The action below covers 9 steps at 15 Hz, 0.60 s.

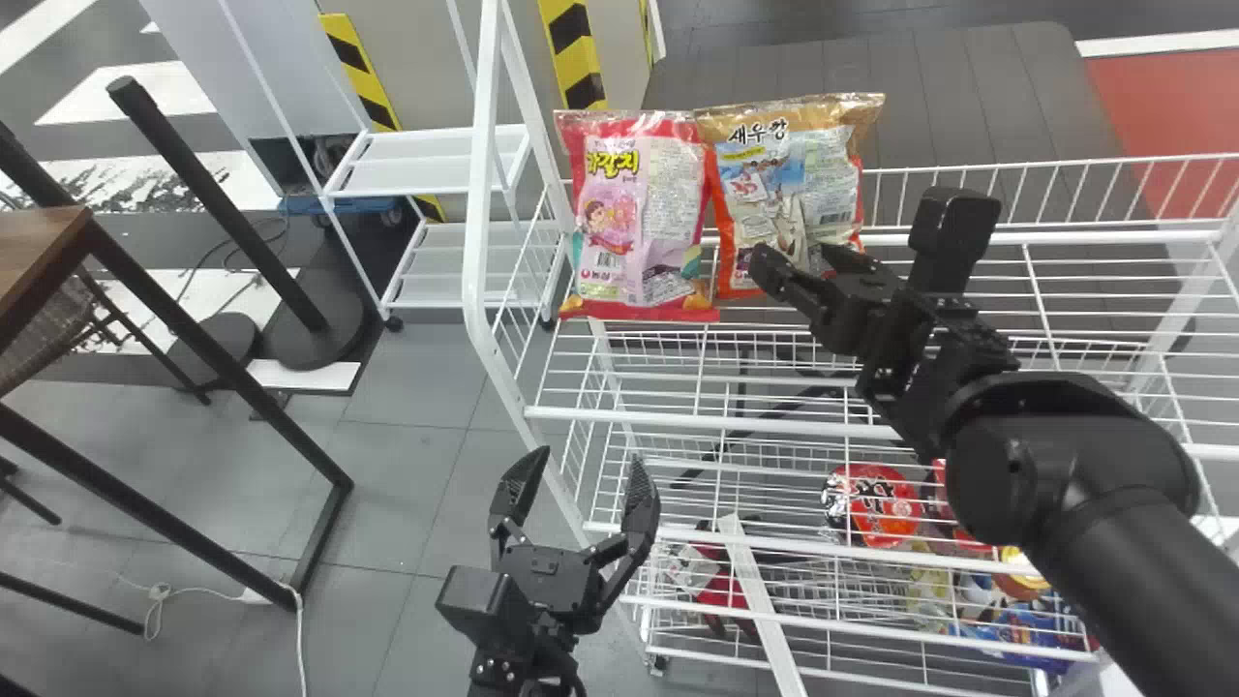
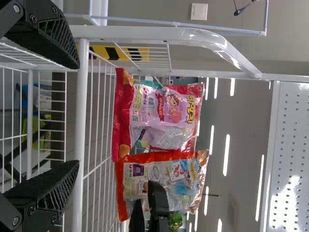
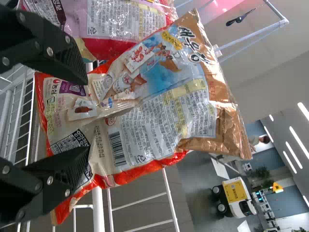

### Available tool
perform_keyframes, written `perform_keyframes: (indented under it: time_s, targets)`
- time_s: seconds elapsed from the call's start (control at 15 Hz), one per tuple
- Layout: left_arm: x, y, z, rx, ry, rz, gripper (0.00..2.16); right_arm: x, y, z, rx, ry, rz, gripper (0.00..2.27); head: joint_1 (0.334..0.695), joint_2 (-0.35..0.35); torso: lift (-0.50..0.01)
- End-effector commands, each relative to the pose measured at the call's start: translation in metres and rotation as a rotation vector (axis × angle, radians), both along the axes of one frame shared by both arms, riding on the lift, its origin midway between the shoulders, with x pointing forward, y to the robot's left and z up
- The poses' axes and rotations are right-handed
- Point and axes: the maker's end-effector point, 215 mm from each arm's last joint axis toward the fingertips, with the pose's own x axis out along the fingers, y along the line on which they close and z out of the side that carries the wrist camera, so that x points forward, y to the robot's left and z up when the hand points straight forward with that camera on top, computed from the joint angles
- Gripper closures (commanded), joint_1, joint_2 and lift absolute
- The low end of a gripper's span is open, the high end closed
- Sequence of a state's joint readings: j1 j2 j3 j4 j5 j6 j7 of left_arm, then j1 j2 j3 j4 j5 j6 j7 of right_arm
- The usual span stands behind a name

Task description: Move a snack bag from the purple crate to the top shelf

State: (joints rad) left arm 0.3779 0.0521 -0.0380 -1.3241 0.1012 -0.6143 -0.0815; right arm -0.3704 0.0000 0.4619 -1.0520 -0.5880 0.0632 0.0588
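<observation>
Two snack bags [image 1: 639,218] — crinkled, glossy

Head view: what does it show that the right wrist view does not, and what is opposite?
Head view: the black left gripper, the brown wooden tabletop and a round red package low in the rack.

Right wrist view: the yellow-and-white wheeled cart and long bright ceiling lights.

Both: the black right gripper, the pink-and-red snack bag, the brown-and-orange snack bag and the white wire rack.
</observation>
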Motion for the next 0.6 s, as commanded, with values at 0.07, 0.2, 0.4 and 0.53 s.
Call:
perform_keyframes:
  time_s: [0.07,0.2,0.4,0.53]
  targets:
    - [0.000,0.001,-0.001,0.001,0.001,0.001,0.12,-0.009,0.009,0.005,0.005,-0.014,0.016,0.14,0.695,0.246,0.001]
    - [0.001,0.001,-0.002,0.001,0.003,0.002,0.12,-0.014,0.012,0.002,0.008,-0.013,0.020,0.14,0.695,0.252,0.001]
    - [0.002,0.000,-0.003,0.001,0.004,0.001,0.12,-0.023,0.018,0.006,0.019,-0.016,0.030,0.14,0.695,0.260,0.001]
    - [0.002,0.000,-0.003,0.001,0.004,0.001,0.12,-0.031,0.026,0.015,0.021,-0.040,0.043,0.14,0.695,0.265,0.001]
